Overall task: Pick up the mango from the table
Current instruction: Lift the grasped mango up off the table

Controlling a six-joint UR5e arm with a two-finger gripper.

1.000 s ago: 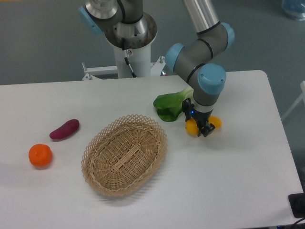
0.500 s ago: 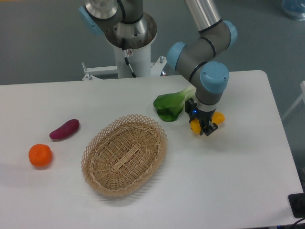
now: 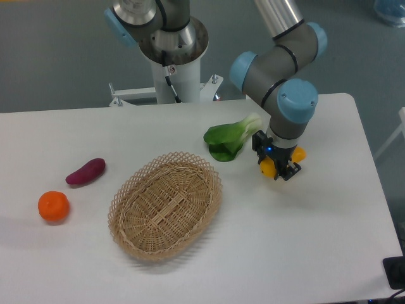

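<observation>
The yellow-orange mango (image 3: 268, 167) is held between the fingers of my gripper (image 3: 279, 170), right of the basket and just off the white table (image 3: 304, 240). Only its two ends show, one on each side of the black fingers. The gripper is shut on the mango, pointing down, with the arm's blue-capped wrist directly above it.
A green leafy vegetable (image 3: 229, 139) lies just left of the gripper. A wicker basket (image 3: 165, 204) sits at the table's middle. A purple sweet potato (image 3: 85, 171) and a round orange (image 3: 53, 206) lie at the far left. The robot base (image 3: 171, 57) stands behind the table.
The gripper has carried the mango to the right and slightly up, away from the leafy vegetable. Everything else stays where it was.
</observation>
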